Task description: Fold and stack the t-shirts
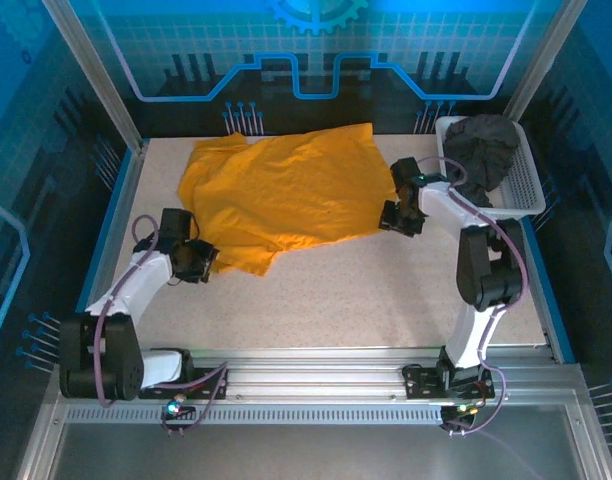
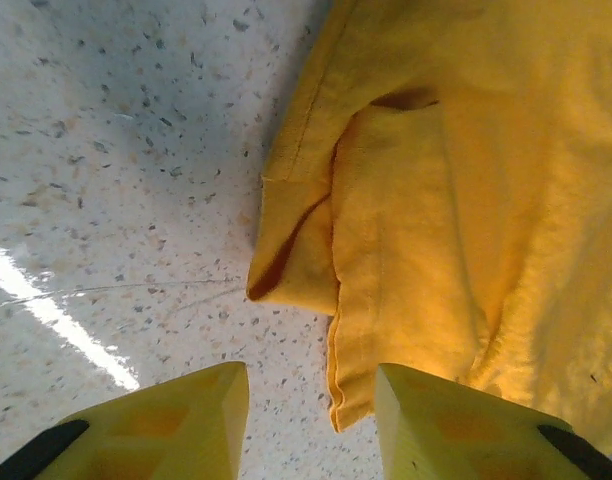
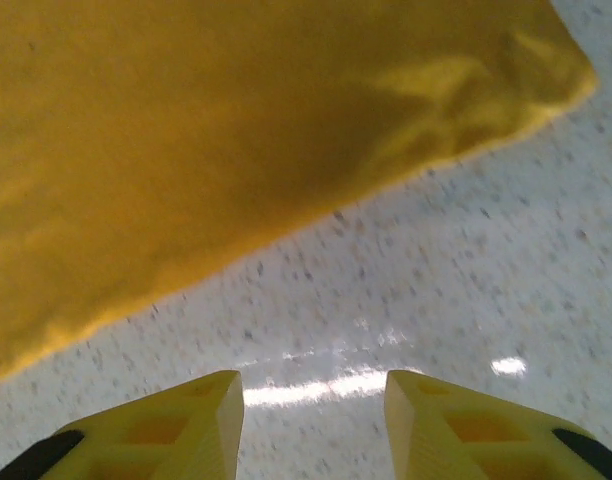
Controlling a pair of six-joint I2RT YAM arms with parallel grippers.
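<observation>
The left gripper [image 2: 308,395] and right gripper [image 3: 311,390] are hovering part-open and empty by the limp orange-yellow cloth t-shirt [image 1: 286,190], probably best pinched at its hems.

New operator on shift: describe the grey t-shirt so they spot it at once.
At the far right corner of the table, find the white mesh basket. The grey t-shirt lies crumpled inside it, unlike the orange-yellow t-shirt spread on the table.

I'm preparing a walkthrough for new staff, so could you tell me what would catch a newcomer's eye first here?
First, the bright orange-yellow t-shirt lying rumpled across the far middle of the speckled table. Next, the dark grey t-shirt heaped in the white mesh basket at the far right. The left gripper and right gripper sit open at the yellow shirt's near-left and right edges.
</observation>
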